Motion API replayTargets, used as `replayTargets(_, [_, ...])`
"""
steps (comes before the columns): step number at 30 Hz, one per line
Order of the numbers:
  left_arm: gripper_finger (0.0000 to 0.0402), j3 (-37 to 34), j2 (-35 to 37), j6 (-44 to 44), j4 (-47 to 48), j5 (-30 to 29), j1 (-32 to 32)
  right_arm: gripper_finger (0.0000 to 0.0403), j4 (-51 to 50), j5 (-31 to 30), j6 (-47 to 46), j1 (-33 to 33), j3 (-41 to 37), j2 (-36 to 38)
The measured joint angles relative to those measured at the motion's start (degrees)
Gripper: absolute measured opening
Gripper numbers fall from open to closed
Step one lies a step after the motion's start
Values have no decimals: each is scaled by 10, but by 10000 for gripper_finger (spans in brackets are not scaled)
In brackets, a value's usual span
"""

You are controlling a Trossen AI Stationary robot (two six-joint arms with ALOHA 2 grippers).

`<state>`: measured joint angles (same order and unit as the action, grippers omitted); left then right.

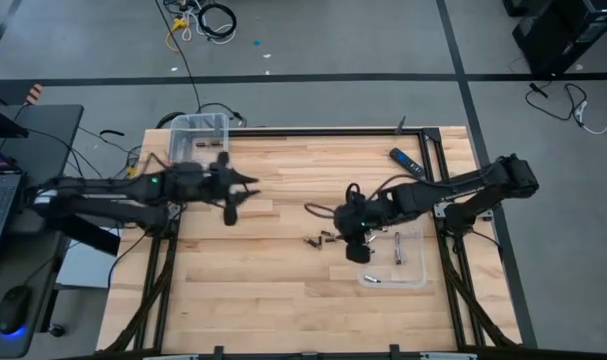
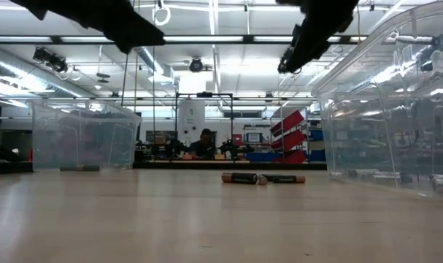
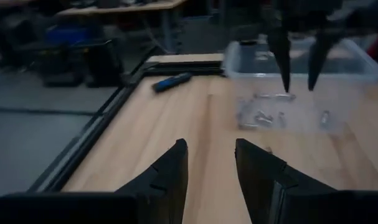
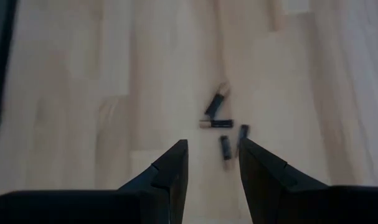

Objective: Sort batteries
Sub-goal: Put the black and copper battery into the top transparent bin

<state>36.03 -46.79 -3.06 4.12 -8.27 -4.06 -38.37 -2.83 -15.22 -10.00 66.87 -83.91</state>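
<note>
Just beyond the open right hand (image 4: 213, 165), loose batteries (image 4: 221, 124)

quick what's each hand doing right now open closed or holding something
Left hand: open, empty, above the table's left side.
Right hand: open, empty, above the loose batteries.

**No readable text anywhere on the desk**

Nothing legible turned up in any view. The dark batteries (image 4: 218, 121) lying loose on the desk (image 1: 253, 280) showed coloured bands but no brand or number that could be made out. The black-and-blue bar (image 1: 406, 162) near the desk's far edge carried no readable marking. The clear bins (image 1: 199, 138) bore no labels, and the red shapes (image 2: 293, 135) in the room behind the desk were too blurred to read.
</note>
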Motion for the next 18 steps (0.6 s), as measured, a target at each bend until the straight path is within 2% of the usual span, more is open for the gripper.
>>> replayTargets(7, [131, 0, -148, -85, -74, -2, 71, 128, 6, -5, -17, -48, 0, 43])
replayTargets(11, [131, 0, -213, -90, -155, -20, 92, 128, 7, -5, -57, -77, 0, 66])
replayTargets(15, [131, 1, -273, -102, -232, 10, 111, 128, 14, -5, -86, -108, 0, 81])
replayTargets(18, [131, 19, -315, -104, -245, 4, 123, 128, 18, -9, -107, -133, 0, 87])
